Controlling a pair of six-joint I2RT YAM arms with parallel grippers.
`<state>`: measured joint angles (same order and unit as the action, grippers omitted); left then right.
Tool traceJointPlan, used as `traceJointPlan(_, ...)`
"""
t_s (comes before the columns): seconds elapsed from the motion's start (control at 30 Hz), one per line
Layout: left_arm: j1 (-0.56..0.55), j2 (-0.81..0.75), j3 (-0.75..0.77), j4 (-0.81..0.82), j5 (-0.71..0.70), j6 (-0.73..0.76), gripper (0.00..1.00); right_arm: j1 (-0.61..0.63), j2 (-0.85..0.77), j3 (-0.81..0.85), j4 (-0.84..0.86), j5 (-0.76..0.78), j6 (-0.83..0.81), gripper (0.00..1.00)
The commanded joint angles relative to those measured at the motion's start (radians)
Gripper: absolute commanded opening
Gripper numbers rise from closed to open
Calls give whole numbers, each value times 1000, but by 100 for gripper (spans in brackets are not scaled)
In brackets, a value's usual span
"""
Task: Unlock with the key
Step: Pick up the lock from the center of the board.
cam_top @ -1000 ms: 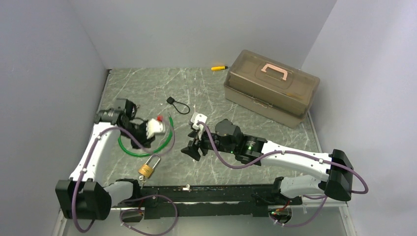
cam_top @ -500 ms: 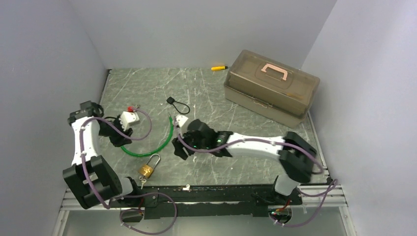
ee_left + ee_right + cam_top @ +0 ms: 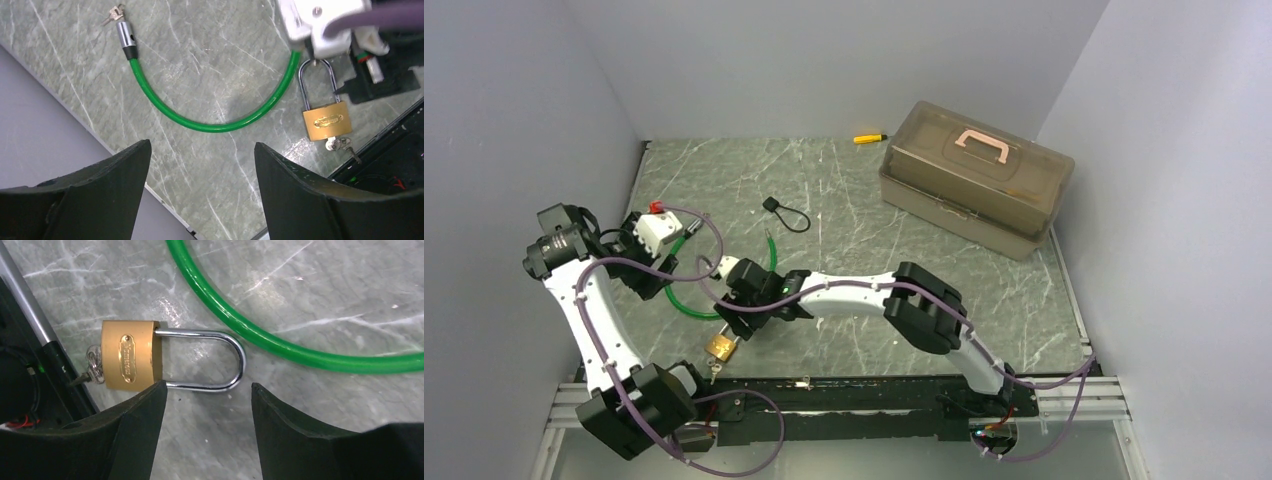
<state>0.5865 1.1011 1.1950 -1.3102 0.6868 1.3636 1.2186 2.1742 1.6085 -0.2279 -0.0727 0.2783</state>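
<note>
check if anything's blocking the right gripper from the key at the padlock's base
Nothing visible does. The right gripper hangs open over the padlock, by its shackle; the key lies uncovered at the body's other end.

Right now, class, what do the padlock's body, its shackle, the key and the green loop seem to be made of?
The padlock body looks like brass: brushed yellow-gold sheen. The shackle looks like polished steel or chrome: mirror-bright highlights. The key is pale silvery metal, alloy unclear. The green loop has a glossy plastic-looking coat; its core is hidden.
</note>
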Motion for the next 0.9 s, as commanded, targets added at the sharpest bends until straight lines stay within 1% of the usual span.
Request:
traceJointPlan(0.0, 59, -5, 72, -59, 74, -28, 82, 38, 59, 98, -82, 115, 5, 64)
traceJointPlan(0.1, 92, 4, 119, -116, 99, 11, 85, 50, 96, 130, -104, 165, -3, 65)
traceJointPlan(0.23, 136, -5, 149, -165, 135, 68, 86, 51, 120, 138, -99, 229, -25, 64)
traceJointPlan(0.4, 147, -31, 146, -180, 170, 84, 87, 51, 125, 117, -112, 317, -94, 62)
traceJointPlan(0.47, 147, -36, 141, -190, 184, 89, 87, 44, 97, 72, -101, 348, -138, 61)
traceJointPlan(0.57, 148, -43, 127, -182, 195, 84, 88, 5, 27, -26, -66, 345, -172, 58)
traceJointPlan(0.67, 148, -48, 119, -183, 194, 87, 88, -66, -51, -135, -30, 319, -203, 53)
traceJointPlan(0.73, 148, -48, 115, -184, 197, 82, 88, -111, -108, -203, 25, 310, -216, 52)
traceJointPlan(0.8, 148, -42, 119, -204, 210, 90, 89, -155, -129, -204, 14, 297, -221, 50)
traceJointPlan(0.87, 148, -38, 127, -220, 216, 93, 89, -180, -135, -197, -3, 322, -244, 49)
